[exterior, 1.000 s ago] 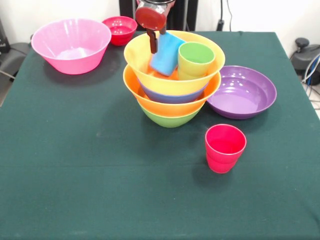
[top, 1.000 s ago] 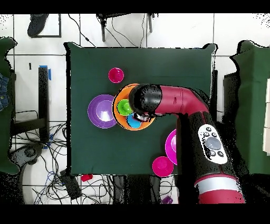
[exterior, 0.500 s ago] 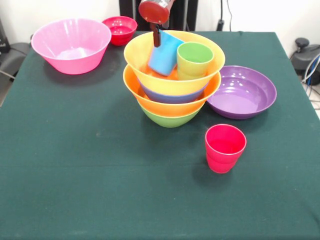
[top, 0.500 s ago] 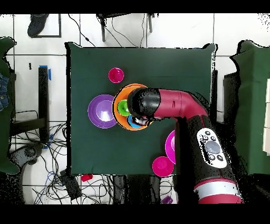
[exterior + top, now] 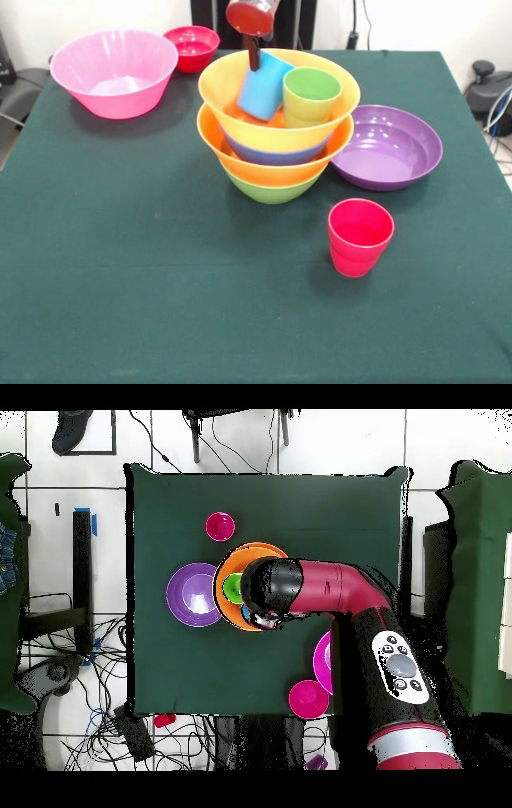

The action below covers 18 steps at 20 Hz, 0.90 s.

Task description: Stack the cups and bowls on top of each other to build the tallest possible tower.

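Even, bright room light falls from above on the dark green cloth-covered table [image 5: 144, 304]. Shadows are soft and short: a faint one lies beside the red plastic cup [image 5: 361, 237], another under the large glossy pink bowl [image 5: 114, 72] near the table's corner. Pale glare streaks the wide shallow purple bowl [image 5: 387, 147]. The front view looks slightly soft throughout.

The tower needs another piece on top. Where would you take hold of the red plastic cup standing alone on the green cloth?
Probably straight from above, pinching the rim wall of the small red plastic cup: it stands upright with its mouth open upward, and no neighbour touches it, so one claw finger could go inside and one outside.
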Motion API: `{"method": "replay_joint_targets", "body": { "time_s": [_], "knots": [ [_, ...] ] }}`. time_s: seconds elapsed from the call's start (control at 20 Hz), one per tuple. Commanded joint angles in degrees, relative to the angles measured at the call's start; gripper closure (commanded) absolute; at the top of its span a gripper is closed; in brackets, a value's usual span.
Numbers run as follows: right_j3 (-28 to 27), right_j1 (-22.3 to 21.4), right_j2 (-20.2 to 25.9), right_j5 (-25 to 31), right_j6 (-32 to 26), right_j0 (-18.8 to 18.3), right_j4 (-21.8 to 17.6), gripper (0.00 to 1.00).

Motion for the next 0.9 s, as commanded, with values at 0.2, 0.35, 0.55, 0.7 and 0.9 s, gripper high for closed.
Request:
{"method": "replay_joint_targets", "body": {
  "time_s": [0.2, 0.35, 0.55, 0.7, 0.9],
  "knots": [
    [2.2, 3.2, 4.9, -9.2, 3.6, -1.2, -2.8, 0.0],
    [2.1, 3.4, 5.2, -11.2, 3.2, -1.4, -3.3, 0.0],
    [2.1, 3.6, 5.4, -13.0, 3.1, -1.8, -3.4, 0.0],
    [2.3, 3.7, 5.6, -13.8, 3.4, -2.0, -3.2, 0.0],
    [2.2, 3.7, 5.7, -13.7, 3.9, -1.6, -3.0, 0.0]
  ]
}}
